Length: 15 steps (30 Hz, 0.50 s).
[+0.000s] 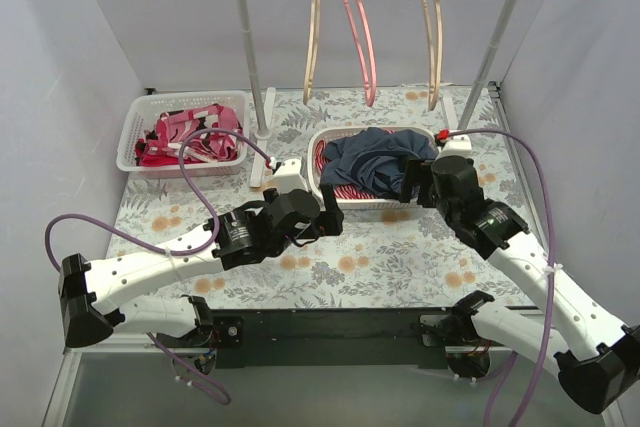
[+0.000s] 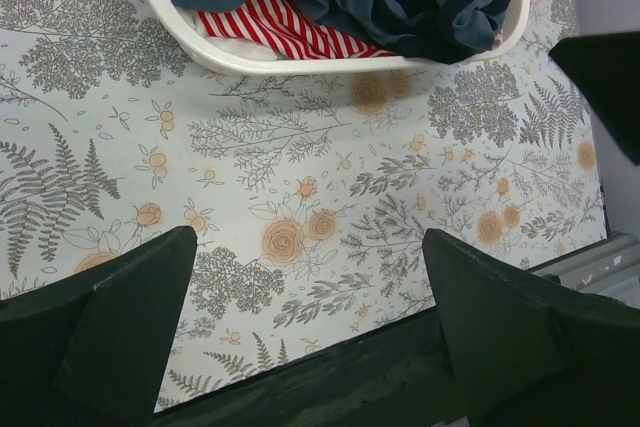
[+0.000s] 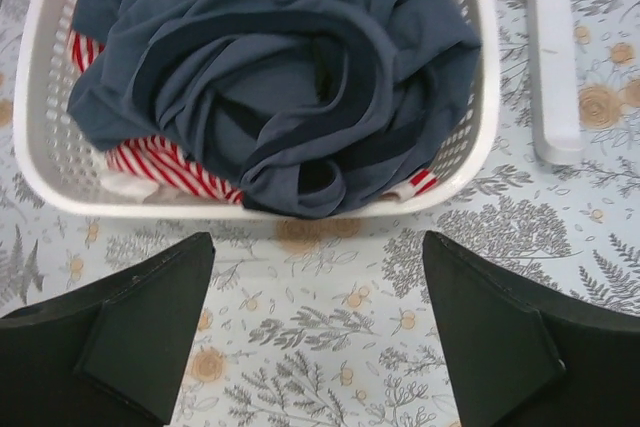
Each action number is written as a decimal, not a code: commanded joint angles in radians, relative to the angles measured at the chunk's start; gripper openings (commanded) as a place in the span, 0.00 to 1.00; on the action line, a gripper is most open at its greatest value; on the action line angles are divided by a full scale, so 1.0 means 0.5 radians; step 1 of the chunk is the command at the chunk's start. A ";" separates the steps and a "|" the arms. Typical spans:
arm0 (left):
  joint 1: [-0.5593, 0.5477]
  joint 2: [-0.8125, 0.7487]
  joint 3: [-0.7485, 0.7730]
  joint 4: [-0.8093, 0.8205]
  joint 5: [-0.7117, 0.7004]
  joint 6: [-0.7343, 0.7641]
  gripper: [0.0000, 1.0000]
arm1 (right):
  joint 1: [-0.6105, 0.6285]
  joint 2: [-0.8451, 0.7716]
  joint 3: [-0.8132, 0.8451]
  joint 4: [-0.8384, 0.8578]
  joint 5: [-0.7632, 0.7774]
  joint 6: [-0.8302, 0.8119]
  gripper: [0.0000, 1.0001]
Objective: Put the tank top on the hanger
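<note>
Above the white perforated plastic basket (image 3: 35, 137) we find open air, so the wide-spread right hand (image 3: 315, 247) has a free way down onto the heaped dark navy tank top (image 3: 270, 77). The basket's near rim stands between that cloth and the left hand (image 2: 310, 237), which has only bare flower-printed bench (image 2: 100, 97) under it. On either side of the basket stand the grey metal rack poles (image 1: 248, 37) and the rack's white feet. Up on the rail, the left light tan wooden hanger (image 1: 312, 37), the pink hanger (image 1: 360, 37) and the right light tan wooden hanger (image 1: 434, 37) hang side by side with slim gaps between them. Plain walls (image 1: 70, 47) bound both sides.
</note>
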 commanded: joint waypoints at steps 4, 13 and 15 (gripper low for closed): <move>0.016 -0.052 0.053 -0.011 -0.031 0.016 0.98 | -0.380 0.222 0.185 0.330 -0.269 -0.069 0.90; 0.019 -0.120 0.013 0.001 -0.021 0.037 0.98 | -0.475 0.542 0.096 0.572 -0.606 0.004 0.80; 0.025 -0.111 0.010 0.010 -0.015 0.044 0.98 | -0.475 0.606 0.075 0.619 -0.680 0.020 0.78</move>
